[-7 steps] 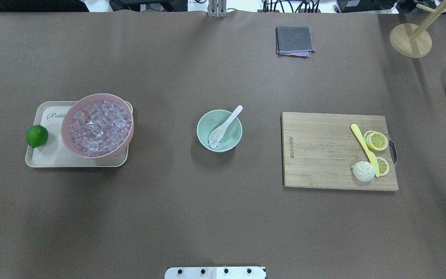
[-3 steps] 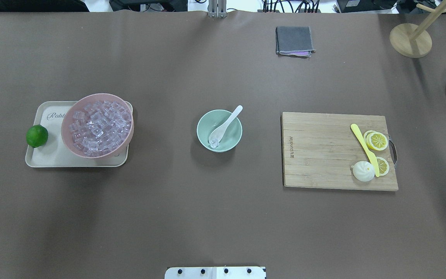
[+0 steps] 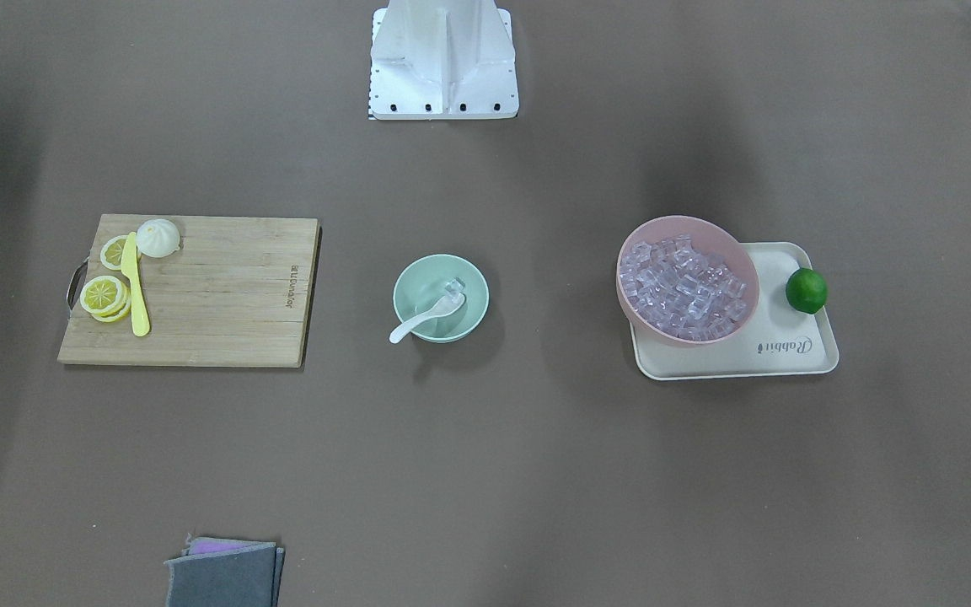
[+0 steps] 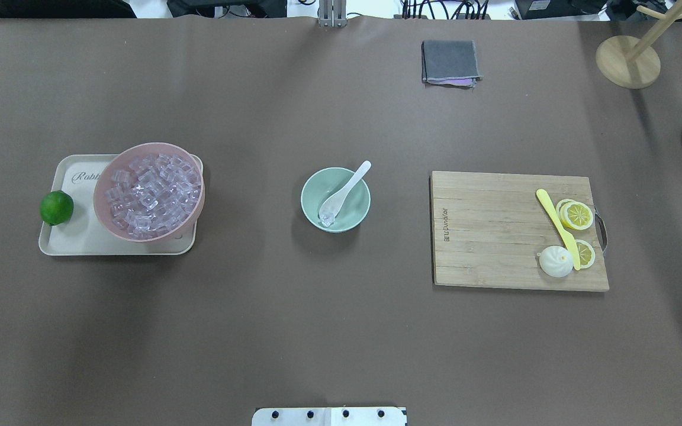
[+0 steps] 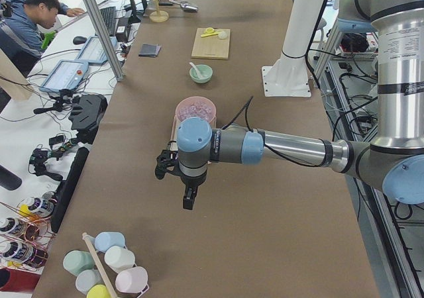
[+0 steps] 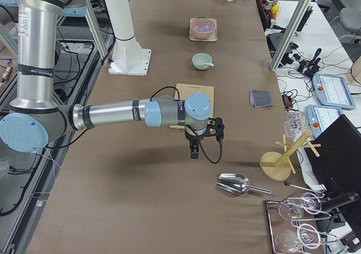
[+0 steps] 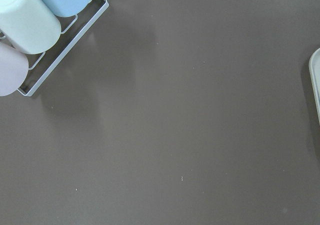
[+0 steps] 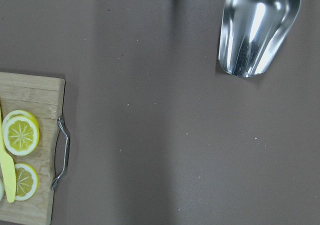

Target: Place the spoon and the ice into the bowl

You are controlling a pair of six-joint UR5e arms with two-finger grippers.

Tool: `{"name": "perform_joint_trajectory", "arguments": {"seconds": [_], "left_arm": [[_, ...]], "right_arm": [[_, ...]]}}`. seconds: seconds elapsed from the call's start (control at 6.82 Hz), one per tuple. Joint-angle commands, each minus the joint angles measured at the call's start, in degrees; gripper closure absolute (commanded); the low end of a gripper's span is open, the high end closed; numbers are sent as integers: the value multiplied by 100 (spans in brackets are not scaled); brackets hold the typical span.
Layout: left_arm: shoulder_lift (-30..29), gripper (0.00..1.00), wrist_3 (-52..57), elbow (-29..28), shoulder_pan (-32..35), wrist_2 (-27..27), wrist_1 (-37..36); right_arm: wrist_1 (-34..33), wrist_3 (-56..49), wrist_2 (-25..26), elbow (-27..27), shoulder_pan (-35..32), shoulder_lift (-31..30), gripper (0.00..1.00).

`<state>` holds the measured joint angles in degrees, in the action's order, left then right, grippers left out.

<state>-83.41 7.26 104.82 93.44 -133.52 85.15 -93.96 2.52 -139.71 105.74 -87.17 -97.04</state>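
The mint-green bowl (image 4: 360, 204) stands mid-table, and it also shows in the front view (image 3: 412, 291). The white spoon (image 4: 346, 190) lies in it, scoop down inside and handle leaning over the far rim. A clear ice cube (image 4: 327, 219) rests in the bowl at the scoop. My left gripper (image 5: 189, 195) hangs over bare table beyond the tray, far from the bowl. My right gripper (image 6: 194, 150) hangs over bare table beyond the cutting board. Both show only in side views, so I cannot tell whether they are open or shut.
A pink bowl (image 4: 149, 191) full of ice cubes sits on a cream tray (image 4: 68, 236) with a lime (image 4: 57, 207). A cutting board (image 4: 495, 231) holds lemon slices, a yellow knife and a bun. Also here are a grey cloth (image 4: 450, 62), a metal scoop (image 8: 257, 27) and a cup rack (image 7: 30, 30).
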Motion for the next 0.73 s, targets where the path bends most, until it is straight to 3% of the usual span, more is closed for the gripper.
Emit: {"name": "perform_joint_trajectory", "arguments": {"seconds": [0.0,0.59], "left_arm": [[62,2,4,-66,7,-382,-86],[123,2,4,-225,7,-482,-25]], "right_arm": [[9,20,-65,-9,-116,-16,0],[9,-41,-39,-44,-107,-34,0]]}}
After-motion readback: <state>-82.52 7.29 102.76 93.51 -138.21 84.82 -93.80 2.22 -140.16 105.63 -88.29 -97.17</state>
